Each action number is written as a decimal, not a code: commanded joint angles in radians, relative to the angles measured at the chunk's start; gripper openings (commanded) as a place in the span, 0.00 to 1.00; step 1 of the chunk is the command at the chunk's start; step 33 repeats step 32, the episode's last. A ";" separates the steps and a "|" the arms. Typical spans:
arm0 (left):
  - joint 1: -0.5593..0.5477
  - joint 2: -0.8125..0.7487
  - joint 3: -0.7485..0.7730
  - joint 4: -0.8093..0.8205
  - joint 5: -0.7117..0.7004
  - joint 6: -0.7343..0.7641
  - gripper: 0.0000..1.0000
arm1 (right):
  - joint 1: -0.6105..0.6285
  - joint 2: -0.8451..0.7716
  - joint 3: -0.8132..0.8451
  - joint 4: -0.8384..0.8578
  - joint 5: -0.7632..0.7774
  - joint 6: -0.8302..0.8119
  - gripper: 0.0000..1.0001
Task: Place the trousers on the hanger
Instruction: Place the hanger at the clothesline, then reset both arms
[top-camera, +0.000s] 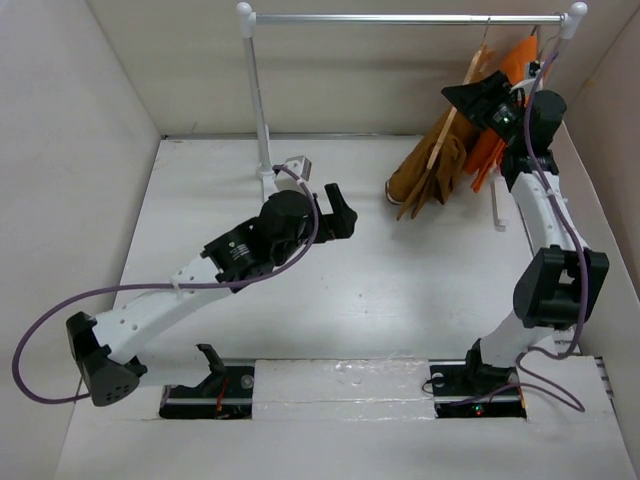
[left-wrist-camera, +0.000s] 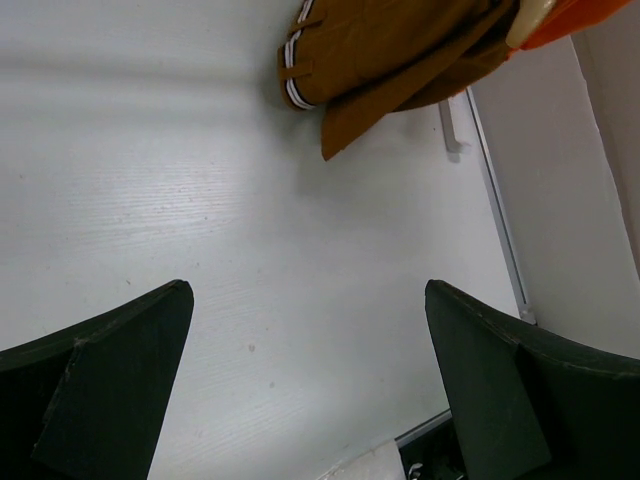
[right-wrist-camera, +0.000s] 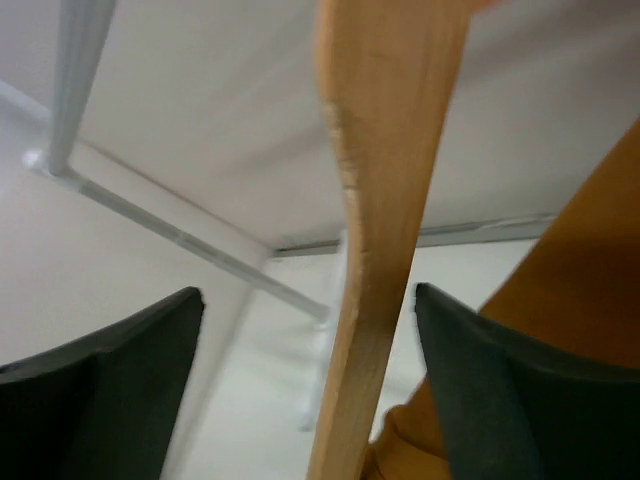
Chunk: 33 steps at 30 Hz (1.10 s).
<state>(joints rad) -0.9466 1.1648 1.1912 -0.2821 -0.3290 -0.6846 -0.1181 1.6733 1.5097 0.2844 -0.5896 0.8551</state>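
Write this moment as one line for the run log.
left gripper: open, empty | right gripper: open, fingers either side of hanger | trousers: draped on hanger, under clothes rail

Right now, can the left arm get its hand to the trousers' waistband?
Probably yes. The left hand is open and faces the trousers, with only bare table between them. The right hand is up at the hanger, clear of that path.

hanger (right-wrist-camera: 385, 200): pale wood, smooth face, one edge chipped rough | trousers (left-wrist-camera: 390, 50): matt rust-brown woven cloth | table (left-wrist-camera: 200, 220): white, matt, fine grain lines | rail (top-camera: 400, 18): silvery metal tube, slight sheen, white glossy end knobs | my right gripper (right-wrist-camera: 308, 292): fingers (right-wrist-camera: 100, 390) matt black plastic, I'd say
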 joint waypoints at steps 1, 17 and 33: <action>0.003 0.038 0.109 -0.035 -0.035 0.025 0.99 | -0.011 -0.145 0.063 -0.100 0.105 -0.212 1.00; 0.066 0.023 0.271 -0.014 -0.099 0.079 0.99 | -0.037 -0.656 -0.279 -0.332 0.037 -0.473 1.00; 0.066 -0.295 -0.231 0.000 -0.012 -0.178 0.99 | 0.255 -1.172 -0.748 -0.871 0.231 -0.765 1.00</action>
